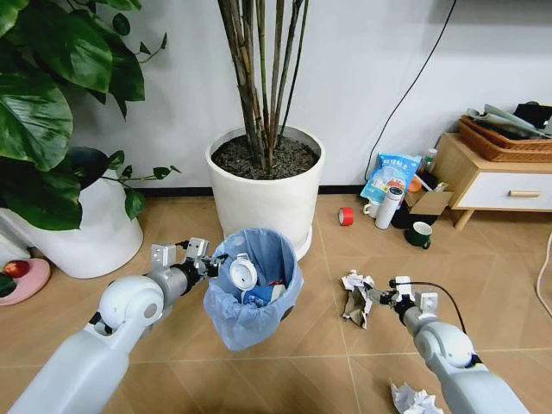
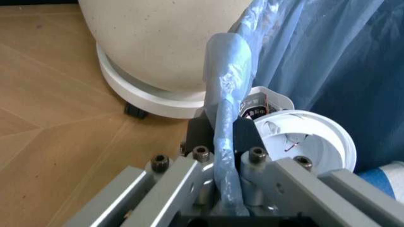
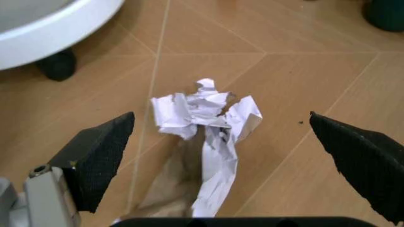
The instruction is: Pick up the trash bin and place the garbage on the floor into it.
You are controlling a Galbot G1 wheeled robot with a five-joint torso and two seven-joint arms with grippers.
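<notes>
Left claw is clamped on the trash bin rim, holding it up off the floor. Right claw hangs wide open just above a crumpled paper wad.

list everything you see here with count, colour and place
trash bin: 1, dark with light-blue bag, held off the floor, centre
white lid: 1, inside bin
crumpled paper: 1, white, floor ahead of right tool
paper wad: 1, white, floor near right arm
plant pots: 2, white, back centre and left
red roll: 1, floor by centre pot
green mug: 1, by cabinet
left tool: shut on bin rim
right tool: open beside crumpled paper
</notes>
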